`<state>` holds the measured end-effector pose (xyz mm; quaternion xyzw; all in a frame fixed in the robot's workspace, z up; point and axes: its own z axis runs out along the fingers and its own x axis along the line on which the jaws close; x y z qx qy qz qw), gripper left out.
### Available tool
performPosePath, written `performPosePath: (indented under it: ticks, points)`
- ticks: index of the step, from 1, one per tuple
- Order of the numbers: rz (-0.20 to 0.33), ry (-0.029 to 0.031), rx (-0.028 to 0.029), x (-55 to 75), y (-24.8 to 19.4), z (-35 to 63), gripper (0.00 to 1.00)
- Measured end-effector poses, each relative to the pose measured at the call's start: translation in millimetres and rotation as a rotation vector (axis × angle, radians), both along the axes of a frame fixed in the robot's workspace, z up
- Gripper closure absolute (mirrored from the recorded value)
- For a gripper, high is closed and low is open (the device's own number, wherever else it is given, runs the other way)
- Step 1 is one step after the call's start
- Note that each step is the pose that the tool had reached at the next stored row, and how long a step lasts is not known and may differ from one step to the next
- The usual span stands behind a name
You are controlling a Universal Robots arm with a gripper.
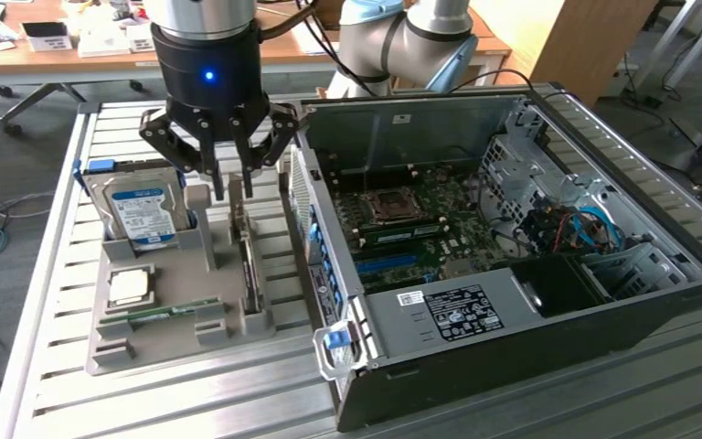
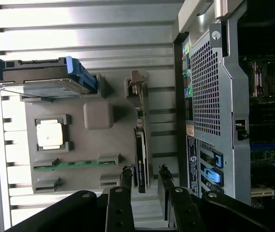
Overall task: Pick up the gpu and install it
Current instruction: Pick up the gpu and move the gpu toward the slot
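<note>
The gpu (image 1: 249, 265) is stood on edge in the grey holder (image 1: 168, 320) on the bench (image 1: 205, 402), long axis near-to-far; the tool (image 1: 231, 187) is held above it, fingers spread astride the card, seemingly untouching.

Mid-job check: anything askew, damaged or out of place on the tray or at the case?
Nothing stands out. The gpu stands straight on edge in its slot of the grey tray, with the open gripper straddling one end. The hard drive, processor and memory stick sit in their seats.
</note>
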<state>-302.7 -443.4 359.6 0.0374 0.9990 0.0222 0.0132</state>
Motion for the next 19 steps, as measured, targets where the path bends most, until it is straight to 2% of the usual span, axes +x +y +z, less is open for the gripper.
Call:
performPosePath:
  ticks: [19]
  points:
    - [0.0, 0.0002, -0.0001, 0.0, 0.0, -4.7, 0.64]
